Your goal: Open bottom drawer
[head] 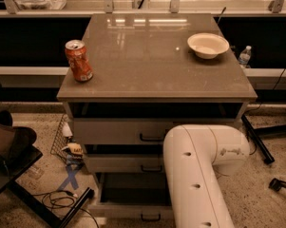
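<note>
The cabinet has three grey-beige drawers under a brown top. The bottom drawer [128,212] is the lowest one. Its front stands forward of the two above, with a dark gap behind it, and its small black bar handle [150,217] sits near the lower edge of the view. My white arm [195,175] fills the lower middle, bending at an elbow in front of the drawers' right side and running down out of the view. My gripper is not in view.
An orange soda can [79,61] stands at the front left of the cabinet top [147,65] and a white bowl [208,44] at the back right. A dark chair [12,151] and cables [61,201] lie on the floor to the left. A water bottle [245,56] stands behind on the right.
</note>
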